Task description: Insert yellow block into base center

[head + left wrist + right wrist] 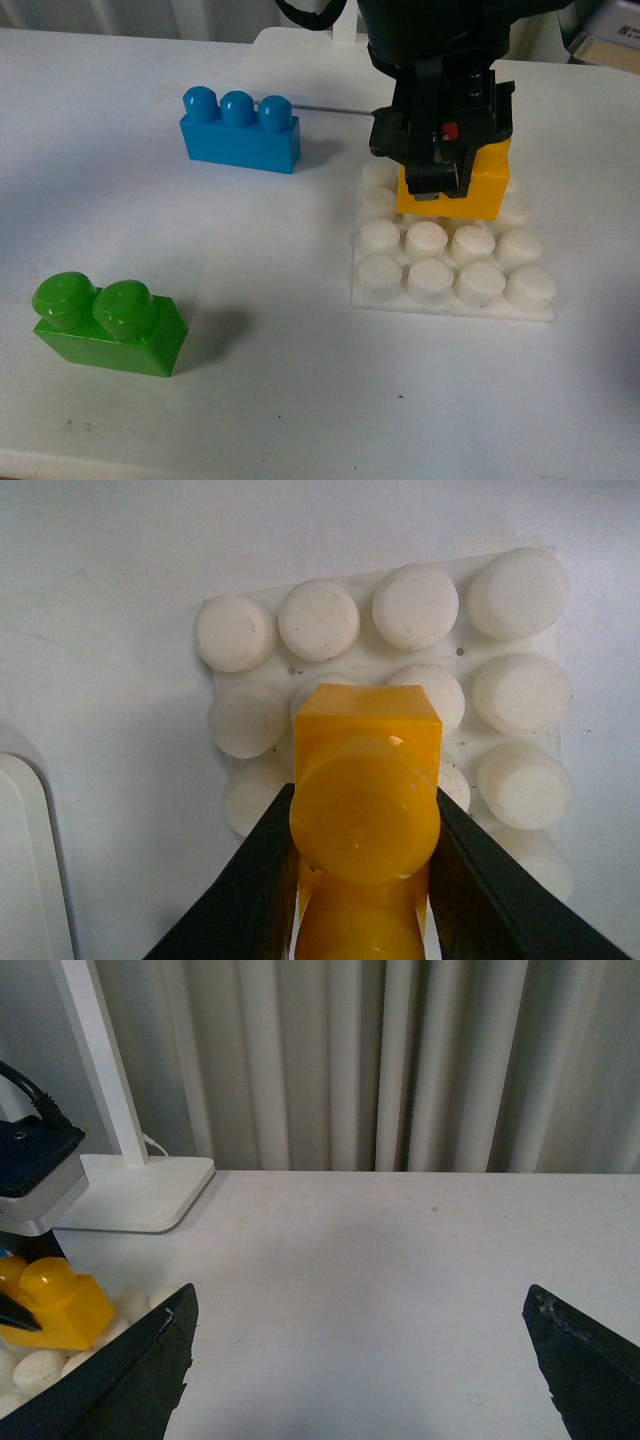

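My left gripper (447, 180) is shut on the yellow block (478, 185) and holds it on the middle studs of the white base (450, 265). In the left wrist view the black fingers (250, 880) clamp both sides of the block (365, 800) above the base's studs (520, 690). Whether the block is pressed fully down cannot be told. My right gripper (365, 1360) is open and empty above bare table. The block (50, 1305) and part of the base (30, 1370) show at the edge of its view.
A blue three-stud brick (240, 130) lies at the back left of the base. A green two-stud brick (108, 322) lies at the front left. A white lamp foot (140, 1190) and post stand beside the base, before a curtain.
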Available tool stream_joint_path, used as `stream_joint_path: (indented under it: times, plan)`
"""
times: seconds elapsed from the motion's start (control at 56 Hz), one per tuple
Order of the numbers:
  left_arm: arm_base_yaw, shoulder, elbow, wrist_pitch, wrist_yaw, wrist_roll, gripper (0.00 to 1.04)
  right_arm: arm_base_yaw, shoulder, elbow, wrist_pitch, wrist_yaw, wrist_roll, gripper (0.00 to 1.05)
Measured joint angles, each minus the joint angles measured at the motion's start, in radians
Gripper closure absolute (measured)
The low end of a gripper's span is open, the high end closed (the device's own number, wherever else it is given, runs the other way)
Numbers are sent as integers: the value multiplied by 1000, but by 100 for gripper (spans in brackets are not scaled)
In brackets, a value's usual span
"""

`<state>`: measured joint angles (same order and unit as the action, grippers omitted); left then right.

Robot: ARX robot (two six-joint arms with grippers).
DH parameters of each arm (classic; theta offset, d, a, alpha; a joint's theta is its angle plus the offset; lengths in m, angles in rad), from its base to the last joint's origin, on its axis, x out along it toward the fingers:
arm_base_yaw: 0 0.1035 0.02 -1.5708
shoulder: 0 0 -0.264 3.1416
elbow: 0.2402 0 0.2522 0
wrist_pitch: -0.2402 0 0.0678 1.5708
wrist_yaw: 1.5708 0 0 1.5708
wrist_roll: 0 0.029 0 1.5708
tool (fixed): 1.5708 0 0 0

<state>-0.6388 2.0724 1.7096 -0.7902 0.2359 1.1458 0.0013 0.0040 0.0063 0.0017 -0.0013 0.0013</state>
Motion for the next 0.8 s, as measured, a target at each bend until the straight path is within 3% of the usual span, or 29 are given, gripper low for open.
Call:
stream_joint_path:
  times: [0.804]
  plan:
    - [-11, 52, -15, 72, -35, -20, 73, 0, 0, 0, 0, 0, 0, 9]
